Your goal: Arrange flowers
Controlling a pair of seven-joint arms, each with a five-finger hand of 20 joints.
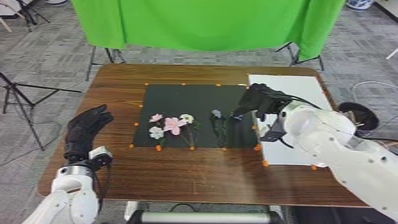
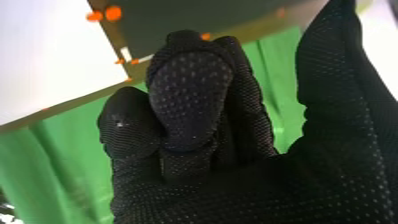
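Found lying apart on the dark mat (image 1: 182,93): pink flower (image 1: 172,126), white flower (image 1: 156,132) and, nearer the right hand (image 1: 258,99), blue flower (image 1: 217,114). Noted right hand curled above the mat's right edge, holding another blue flower; left hand (image 1: 86,127) straight-fingered beside the mat. Judged well along, with setting down the held flower left to do.

The brown wooden table (image 1: 195,172) across the centre of the head view bears a dark rectangular mat (image 1: 178,95) at its middle, a white rectangular sheet (image 1: 289,84) toward the right, and small orange markers (image 1: 159,148) around their edges.
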